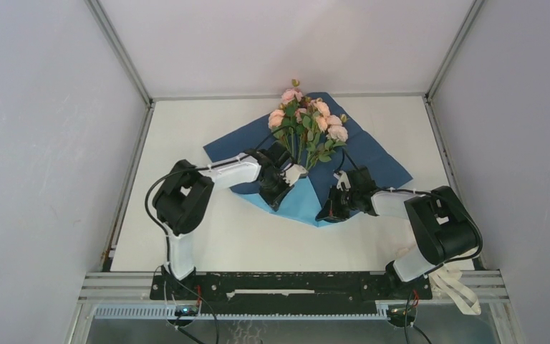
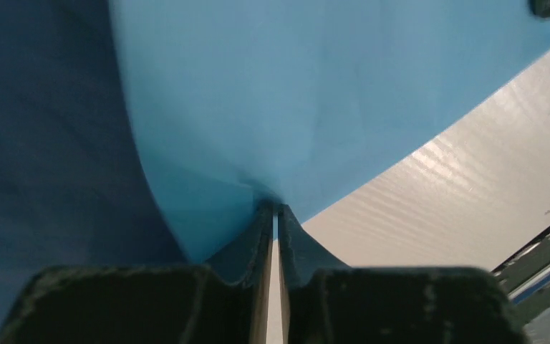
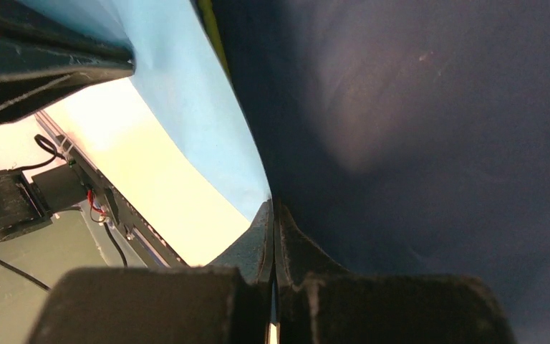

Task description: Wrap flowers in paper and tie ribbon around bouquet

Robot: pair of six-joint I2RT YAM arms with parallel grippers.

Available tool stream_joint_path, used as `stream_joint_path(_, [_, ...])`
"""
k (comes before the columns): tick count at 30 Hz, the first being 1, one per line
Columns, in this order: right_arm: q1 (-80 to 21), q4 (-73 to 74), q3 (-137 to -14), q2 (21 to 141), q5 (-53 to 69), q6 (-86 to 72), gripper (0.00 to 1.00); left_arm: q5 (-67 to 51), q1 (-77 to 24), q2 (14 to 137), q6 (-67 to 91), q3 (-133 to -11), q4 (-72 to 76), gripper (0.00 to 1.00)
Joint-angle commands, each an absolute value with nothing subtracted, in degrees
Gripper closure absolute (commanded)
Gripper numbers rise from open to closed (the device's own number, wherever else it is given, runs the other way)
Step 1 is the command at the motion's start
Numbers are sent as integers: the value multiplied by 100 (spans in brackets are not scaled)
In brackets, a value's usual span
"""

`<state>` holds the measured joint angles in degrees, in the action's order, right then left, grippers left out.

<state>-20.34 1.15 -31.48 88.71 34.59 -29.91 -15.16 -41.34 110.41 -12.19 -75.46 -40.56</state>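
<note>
While flowers [image 1: 308, 118] lie on the paper [image 1: 376, 161], near edge folded up.
Left pincer [image 2: 273, 209] and right pincer [image 3: 273, 208] each clamped on that raised edge.

The white table [image 1: 186, 244] sits at centre, evenly lit. Plain pale grey walls [image 1: 36, 143] stand at 9, 12 and 3 o'clock, joined by metal posts [image 1: 118, 50]. A black rail [image 1: 293, 283] runs along 6 o'clock.

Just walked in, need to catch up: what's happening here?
The left gripper and right gripper each pinch the near edge of the paper, lifted so its lighter underside shows. The flowers lie on the sheet, not yet wrapped. The ribbon lies untouched by the right arm's base.
</note>
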Motion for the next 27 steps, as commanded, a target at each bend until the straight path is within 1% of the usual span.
stream_joint_path(1, [-2009,316,-3292,8827,3355,-2896,100,-1204,-3645,11046,-823,-7480,-3847,88])
stream_joint_path(6, [-1976,406,-3296,8795,3325,-2851,100,-980,-3178,10709,-1177,-6684,-4015,87])
stream_joint_path(10, [-1942,443,-3296,8839,3322,-2808,100,-877,-2656,10567,-1383,-6305,-4263,87])
stream_joint_path(12, [-1929,423,-3296,8877,3363,-2801,100,-827,-2301,10501,-1434,-6251,-4351,88])
stream_joint_path(15, [-1919,371,-3296,8918,3442,-2797,100,-1195,-1788,10344,-1400,-6425,-4664,87])
stream_joint_path(19, [-1915,360,-3296,8935,3467,-2794,100,-1692,-1887,9820,-1697,-6541,-4966,84])
stream_joint_path(21, [-1905,348,-3296,8938,3472,-2786,100,-1901,-2043,9614,-1847,-6685,-5086,79])
stream_joint_path(22, [-1907,370,-3310,8938,3472,-2780,100,-1962,-2088,9552,-1902,-6747,-5051,75])
stream_joint_path(26, [-1893,428,-3378,8913,3439,-2735,100,-2153,-2191,9612,-2004,-7055,-4875,54])
stream_joint_path(27, [-1898,453,-3402,8920,3437,-2725,100,-2334,-2216,9653,-2013,-7094,-4765,44])
